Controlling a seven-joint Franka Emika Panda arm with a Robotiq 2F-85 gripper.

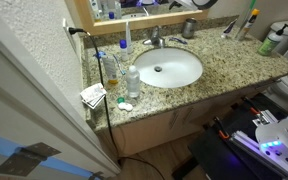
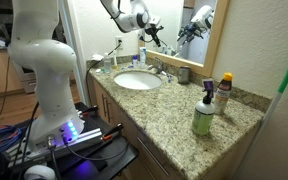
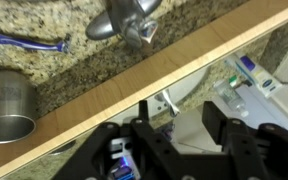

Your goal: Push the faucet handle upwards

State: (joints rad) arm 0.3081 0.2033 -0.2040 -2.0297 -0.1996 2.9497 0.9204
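The faucet handle (image 1: 156,37) is a short silvery lever on the low metal faucet behind the white oval basin (image 1: 169,68). It also shows in an exterior view (image 2: 159,63) and at the top of the wrist view (image 3: 126,18). My gripper (image 2: 155,37) hangs in the air above and behind the faucet, close to the mirror, and touches nothing. In the wrist view its two dark fingers (image 3: 182,125) are spread apart and empty, over the wooden mirror frame and the mirror's reflection.
A grey metal cup (image 3: 6,105) and a blue razor (image 3: 29,42) lie on the granite counter beside the faucet. Bottles (image 1: 132,80) stand by the basin. A green bottle (image 2: 203,115) and an orange-capped bottle (image 2: 225,88) stand at the counter's end. The mirror (image 2: 189,35) is directly behind.
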